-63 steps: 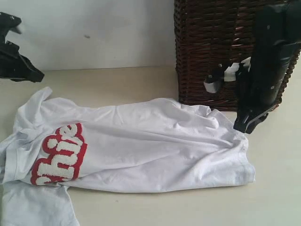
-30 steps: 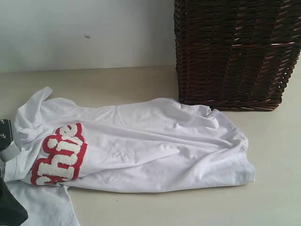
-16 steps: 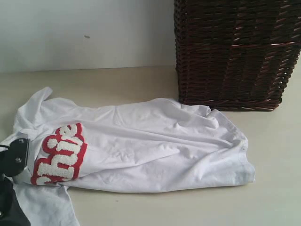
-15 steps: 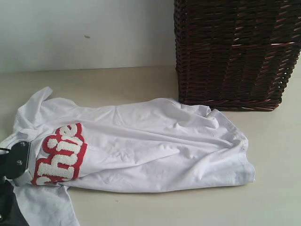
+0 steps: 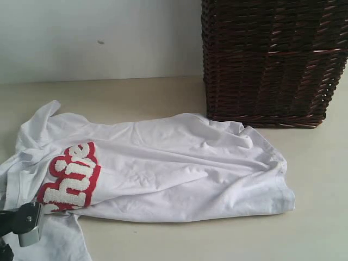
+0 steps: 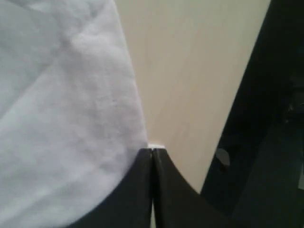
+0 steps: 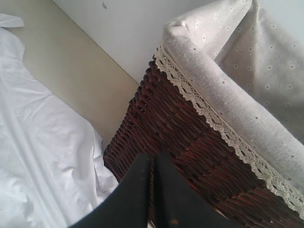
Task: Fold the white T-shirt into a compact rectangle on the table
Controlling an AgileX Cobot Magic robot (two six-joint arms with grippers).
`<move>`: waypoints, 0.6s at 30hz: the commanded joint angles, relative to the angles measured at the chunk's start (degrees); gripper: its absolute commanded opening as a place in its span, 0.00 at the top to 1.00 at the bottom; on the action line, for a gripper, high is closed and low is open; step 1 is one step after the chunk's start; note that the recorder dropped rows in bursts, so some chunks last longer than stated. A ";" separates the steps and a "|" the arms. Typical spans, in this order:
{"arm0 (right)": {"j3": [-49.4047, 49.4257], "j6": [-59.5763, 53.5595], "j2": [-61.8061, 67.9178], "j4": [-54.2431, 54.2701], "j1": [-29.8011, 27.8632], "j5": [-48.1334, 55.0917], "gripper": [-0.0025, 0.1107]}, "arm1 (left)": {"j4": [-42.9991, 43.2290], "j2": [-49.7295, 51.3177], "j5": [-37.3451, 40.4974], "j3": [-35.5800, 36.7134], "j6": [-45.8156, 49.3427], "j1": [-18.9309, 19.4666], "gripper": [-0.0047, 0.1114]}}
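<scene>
Surface [image 5: 163, 92]: pale, matte. Basket [image 5: 272, 60], dark wicker with a cloth liner [image 7: 228, 95], stands at the back; I place everything from it. Shirt [image 5: 179, 168] lies rumpled and partly doubled on the surface in front of the basket. One corner is right at the basket's foot, touching or not I can't tell, and the rest runs away from it. Red lettering [image 5: 69, 176] sits at the end far from the basket. Left jaws are low at that far end, clenched at the shirt's edge. There's a white sliver at the tips; can't tell if cloth is caught. Right jaws are clenched on nothing, up beside the basket's wall. Risks, my read: pull with no cloth pinched and the left jaws slip off. Wrinkles would give a lopsided fold. The corner by the basket could snag on wicker.
</scene>
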 commanded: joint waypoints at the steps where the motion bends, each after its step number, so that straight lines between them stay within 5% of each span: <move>1: 0.06 -0.22 -1.28 0.33 -0.17 -1.40 0.94 | -0.67 0.11 0.71 3.10 -0.86 -0.22 0.96; 8: 0.06 -0.22 -2.51 0.33 -0.17 -1.40 0.94 | -10.57 -6.77 0.39 -0.49 -1.66 -0.22 0.96; 18: 0.06 -0.22 -2.49 2.34 -0.17 -1.48 0.94 | 10.95 -1.16 -12.55 -3.10 -2.19 -0.22 0.96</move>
